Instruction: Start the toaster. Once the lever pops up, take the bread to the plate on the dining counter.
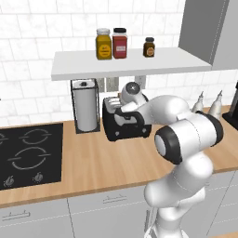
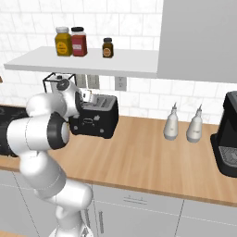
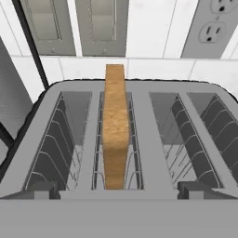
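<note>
Hovering over the toaster [image 3: 139,153], I look straight down into its four slots from my hand camera. The bread [image 3: 115,125] stands on edge in the second slot from the left, its top crust well proud of the slot, with bare wire guides in the other three. Behind the toaster on the tiled wall are two light switches [image 3: 74,25] and an outlet [image 3: 213,25].

From the left base camera my arm reaches across the wood worktop [image 1: 93,162] and my gripper [image 1: 122,110] sits right at the top of the toaster, beside the paper towel holder [image 1: 85,106]. From the right base camera the hand [image 2: 88,99] covers the toaster's near top corner. Only two dark fingertip ends show at the bottom of the hand view, set wide apart, one near each lower corner, so my fingers appear spread with nothing between them; I hold nothing.

As for progress, I judge the slice riding this high means either the lever has not been pushed yet or it has already popped up; I cannot see the lever, so I cannot tell which. The bread is plainly not yet lifted out. What is left is at least grasping it, pulling it free, and carrying it to the plate on the dining counter.
</note>
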